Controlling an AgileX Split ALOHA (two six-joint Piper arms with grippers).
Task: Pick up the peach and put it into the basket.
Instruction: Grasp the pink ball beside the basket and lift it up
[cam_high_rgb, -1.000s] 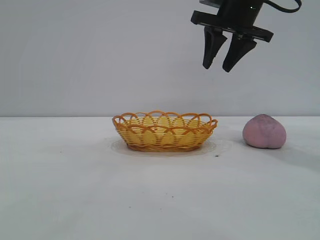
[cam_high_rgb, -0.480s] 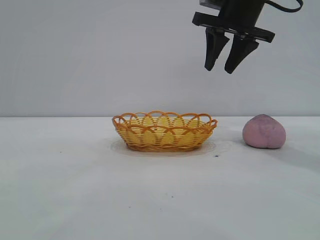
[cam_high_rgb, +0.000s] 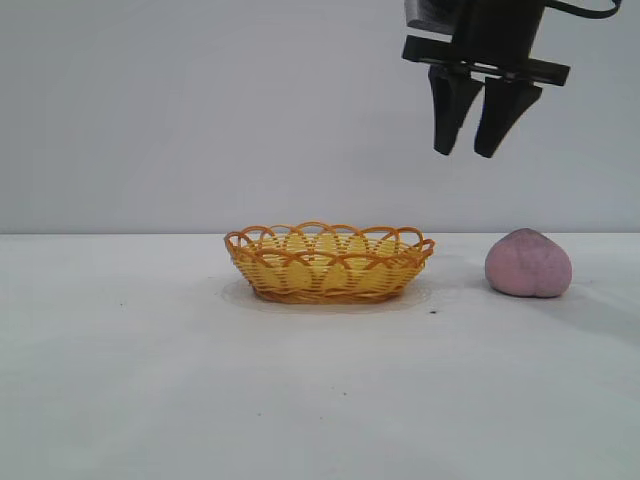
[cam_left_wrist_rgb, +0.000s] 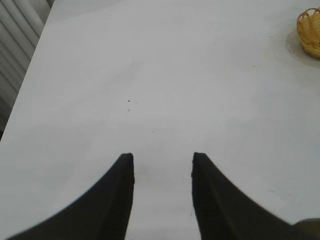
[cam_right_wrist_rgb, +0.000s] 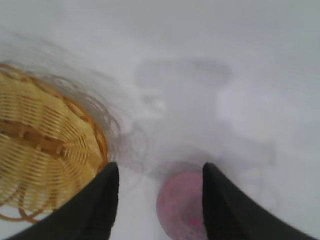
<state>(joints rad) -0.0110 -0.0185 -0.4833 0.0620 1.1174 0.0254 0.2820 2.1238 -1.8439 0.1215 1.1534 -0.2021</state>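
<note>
The pink-mauve peach (cam_high_rgb: 528, 264) rests on the white table at the right, apart from the basket. It also shows in the right wrist view (cam_right_wrist_rgb: 182, 205), far below the fingers. The yellow-orange wicker basket (cam_high_rgb: 330, 262) stands mid-table and holds nothing that I can see; its rim shows in the right wrist view (cam_right_wrist_rgb: 97, 137). My right gripper (cam_high_rgb: 466, 152) hangs open and empty high above the table, over the gap between basket and peach. My left gripper (cam_left_wrist_rgb: 163, 159) is open and empty over bare table, out of the exterior view.
The white table (cam_high_rgb: 150, 370) stretches wide around the basket. A corner of the basket shows in the left wrist view (cam_left_wrist_rgb: 310, 31). The table's edge with a ribbed surface beyond it (cam_left_wrist_rgb: 15, 30) shows in that view.
My right gripper has moved to the right, towards the peach, and sunk slightly. It stays open. Basket and peach have not moved.
</note>
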